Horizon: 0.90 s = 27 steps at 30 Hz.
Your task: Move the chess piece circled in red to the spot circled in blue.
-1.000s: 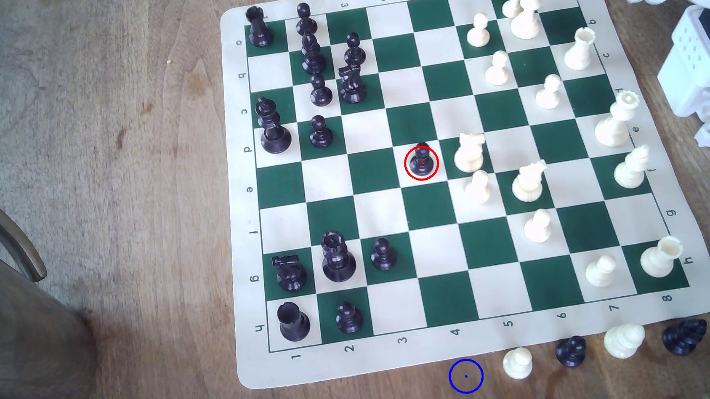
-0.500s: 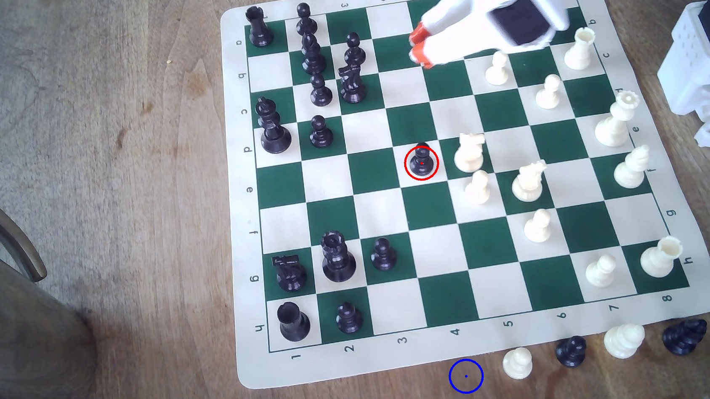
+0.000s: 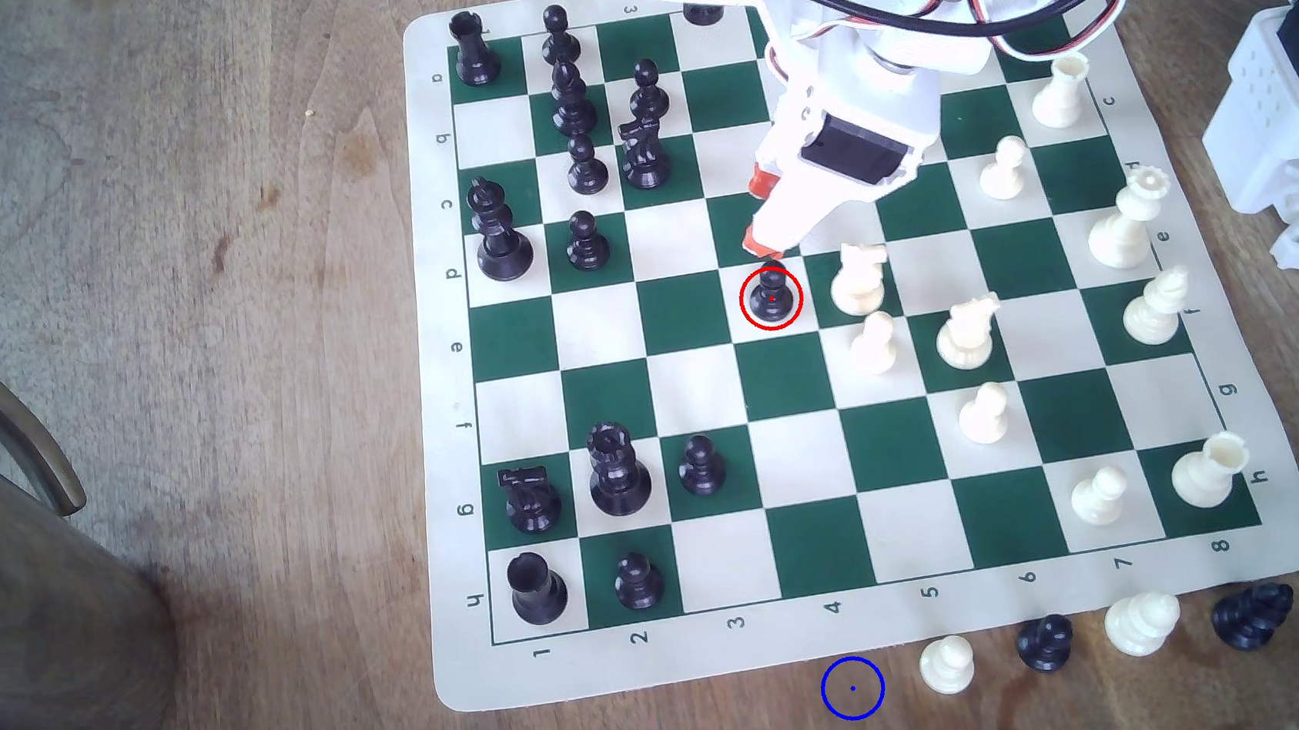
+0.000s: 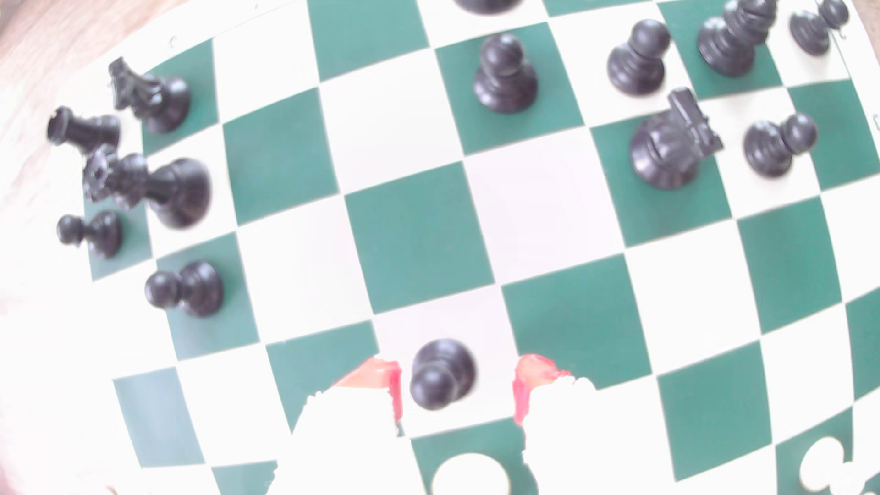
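Note:
The red-circled black pawn (image 3: pixel 771 297) stands on a white square near the middle of the chessboard (image 3: pixel 821 544). My gripper (image 3: pixel 758 214) hangs over the board just behind it, with its orange fingertips (image 3: pixel 755 243) close to the pawn's head. In the wrist view the pawn (image 4: pixel 440 373) sits in the gap of the open gripper (image 4: pixel 457 388), touching neither of the red-tipped fingers (image 4: pixel 381 378). The blue ring (image 3: pixel 852 687) is drawn on bare wood just off the board's near edge.
A white knight (image 3: pixel 858 278) stands one square to the exterior view's right of the pawn, with a white pawn (image 3: pixel 873 343) nearby. To the right of the blue ring, a white pawn (image 3: pixel 947 664) and several other pieces stand off the board. A dark metal object (image 3: pixel 7 600) fills the left edge.
The arm swung in from the back right corner, across the board and down to just behind the circled pawn. The pawn itself has not moved.

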Each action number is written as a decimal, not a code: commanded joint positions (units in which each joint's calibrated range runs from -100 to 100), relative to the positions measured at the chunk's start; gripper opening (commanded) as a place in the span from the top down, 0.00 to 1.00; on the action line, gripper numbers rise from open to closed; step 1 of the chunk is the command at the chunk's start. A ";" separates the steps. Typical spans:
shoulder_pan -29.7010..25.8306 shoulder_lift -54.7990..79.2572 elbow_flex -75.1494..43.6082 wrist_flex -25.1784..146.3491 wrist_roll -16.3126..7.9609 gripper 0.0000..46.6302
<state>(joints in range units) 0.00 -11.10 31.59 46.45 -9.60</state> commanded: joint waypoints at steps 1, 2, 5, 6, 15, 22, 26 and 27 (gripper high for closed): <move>-1.21 -0.10 -3.93 -1.00 -0.15 0.73; -1.21 0.15 -3.39 -1.41 -0.20 0.73; -0.98 0.32 -2.12 -3.37 -0.83 0.69; -0.90 0.41 -1.58 -4.52 -1.32 0.67; -0.98 3.29 2.14 -6.90 -0.98 0.69; -1.76 3.21 5.04 -7.72 -0.98 0.71; -2.15 3.38 5.77 -9.11 -1.32 0.72; -2.15 3.46 5.86 -9.27 -1.32 0.72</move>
<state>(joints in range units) -1.77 -6.49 37.46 38.57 -10.82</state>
